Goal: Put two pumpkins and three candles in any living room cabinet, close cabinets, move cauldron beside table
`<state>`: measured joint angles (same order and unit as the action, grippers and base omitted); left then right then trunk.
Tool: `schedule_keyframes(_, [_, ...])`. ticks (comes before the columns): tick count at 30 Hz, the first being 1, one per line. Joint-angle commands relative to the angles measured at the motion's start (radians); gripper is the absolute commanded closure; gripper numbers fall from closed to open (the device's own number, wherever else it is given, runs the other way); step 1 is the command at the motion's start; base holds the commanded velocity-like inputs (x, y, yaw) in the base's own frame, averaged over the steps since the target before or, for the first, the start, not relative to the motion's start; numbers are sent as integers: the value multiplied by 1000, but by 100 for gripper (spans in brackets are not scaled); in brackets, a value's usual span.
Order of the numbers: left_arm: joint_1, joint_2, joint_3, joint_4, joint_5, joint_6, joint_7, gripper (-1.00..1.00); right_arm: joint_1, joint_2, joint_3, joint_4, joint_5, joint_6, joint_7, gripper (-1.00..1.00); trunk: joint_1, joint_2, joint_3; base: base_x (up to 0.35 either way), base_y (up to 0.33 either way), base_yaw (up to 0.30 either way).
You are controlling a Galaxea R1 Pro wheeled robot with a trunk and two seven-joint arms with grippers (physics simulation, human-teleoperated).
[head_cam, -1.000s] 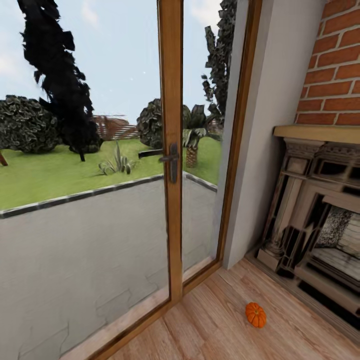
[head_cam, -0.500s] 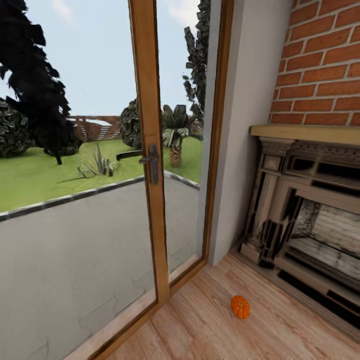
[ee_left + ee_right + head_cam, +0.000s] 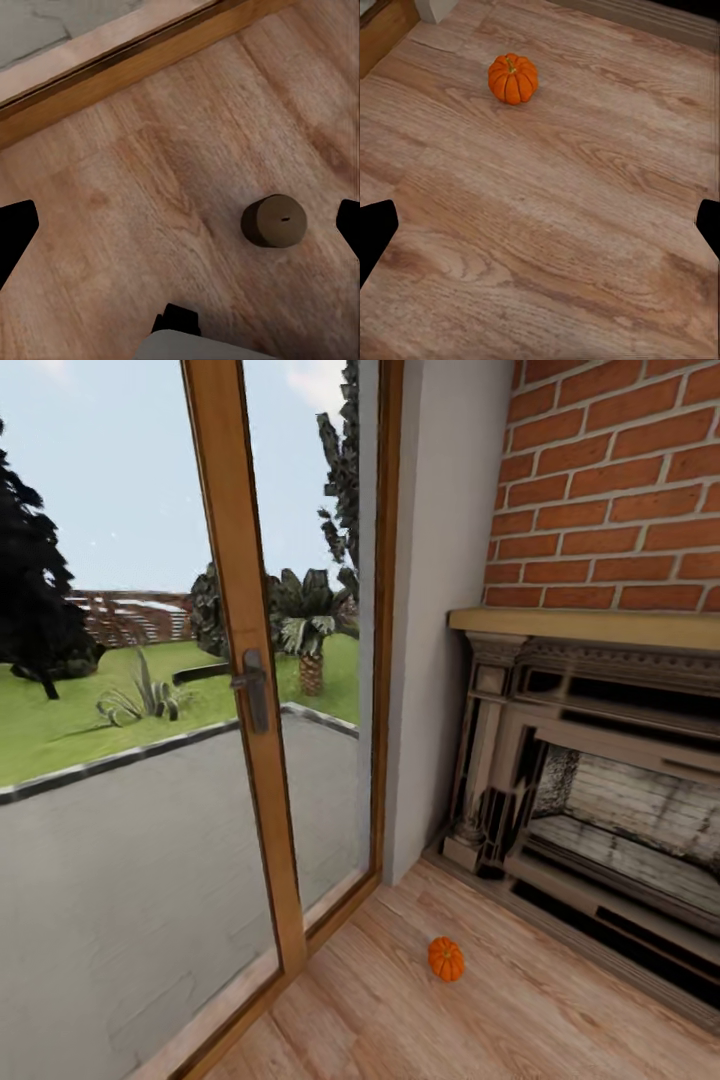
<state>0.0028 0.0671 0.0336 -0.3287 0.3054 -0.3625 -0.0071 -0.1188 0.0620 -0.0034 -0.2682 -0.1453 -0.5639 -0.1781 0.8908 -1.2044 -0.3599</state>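
Both grippers are spread wide and carrying nothing, dark fingertips at the frame edges, probably just parked for the drive. Left gripper [image 3: 180,225] hangs over a stubby dark brown candle [image 3: 274,220] on the wood floor [image 3: 150,187]. Right gripper [image 3: 540,225] faces the pumpkin [image 3: 513,78]. From the head camera that pumpkin [image 3: 446,958] sits between glass door [image 3: 240,690] and fireplace [image 3: 600,790].

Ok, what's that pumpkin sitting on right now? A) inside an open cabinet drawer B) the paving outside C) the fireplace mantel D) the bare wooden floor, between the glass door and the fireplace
D: the pumpkin rests directly on the wooden floor, with the glass door to one side and the fireplace to the other.
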Motion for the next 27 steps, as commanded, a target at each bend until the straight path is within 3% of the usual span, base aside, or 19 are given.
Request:
schedule_keyframes(1, [0,-1,2,-1,1,-1,-2,-100,-1,1,1,1,-5,-3,4,-100,0,-1,-1,0,0,-287])
schedule_keyframes(7, [0,-1,2,-1,3,-1,-4,-100,-1,5,4,3,2,-2,47,-100,0,-1,-5,0,0,-278])
schedule_keyframes(22, [0,-4,0,10,1,5,-4,-100,-1,7,8,3,15,-5,54,-100,0,-1,-17,0,0,-273])
schedule_keyframes(27, [0,-4,0,11,1,3,-4,-100,-1,7,7,4,15,-5,52,-100,0,-1,-18,-191,0,-273])
